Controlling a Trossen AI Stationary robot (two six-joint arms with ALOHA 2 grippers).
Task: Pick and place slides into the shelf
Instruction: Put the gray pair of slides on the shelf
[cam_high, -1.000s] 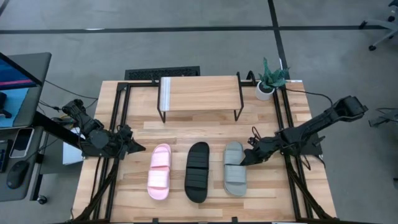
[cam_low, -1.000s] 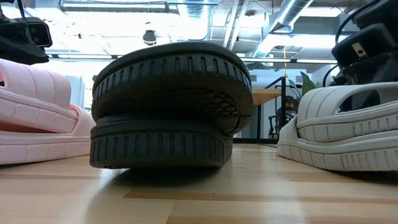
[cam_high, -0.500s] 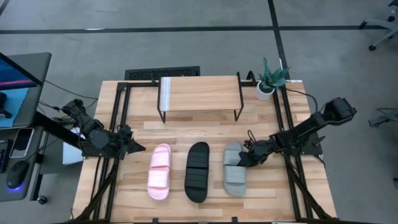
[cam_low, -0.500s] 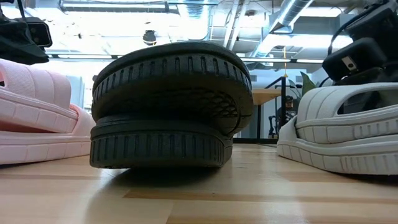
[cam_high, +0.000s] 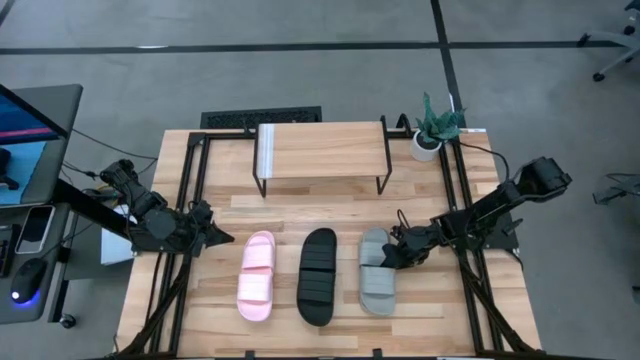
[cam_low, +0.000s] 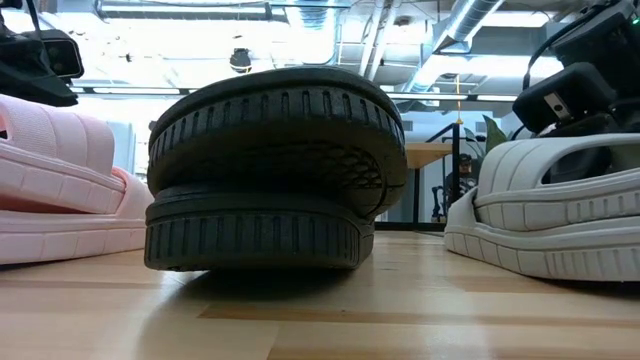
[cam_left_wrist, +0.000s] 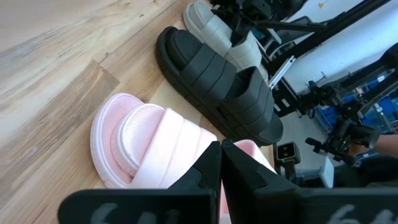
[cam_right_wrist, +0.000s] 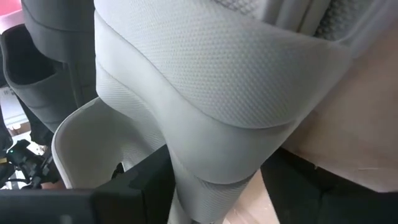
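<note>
Robotics lab: exposed ceiling ducts (cam_low: 470, 30), monitor (cam_high: 25, 110).

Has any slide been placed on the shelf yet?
No: in the high view the shelf top is bare, and the pink, black and grey slides lie on the table.

In the low view the pink slide (cam_low: 50, 190) is cut off by the picture's edge, and the grey slide (cam_low: 550, 210) by the opposite edge. The shelf (cam_high: 322, 155) is partly hidden there behind the black slide (cam_low: 265, 170). In the right wrist view only part of the grey slide's strap is shown. The right gripper's (cam_high: 393, 252) contact with that strap cannot be made out from above.
</note>
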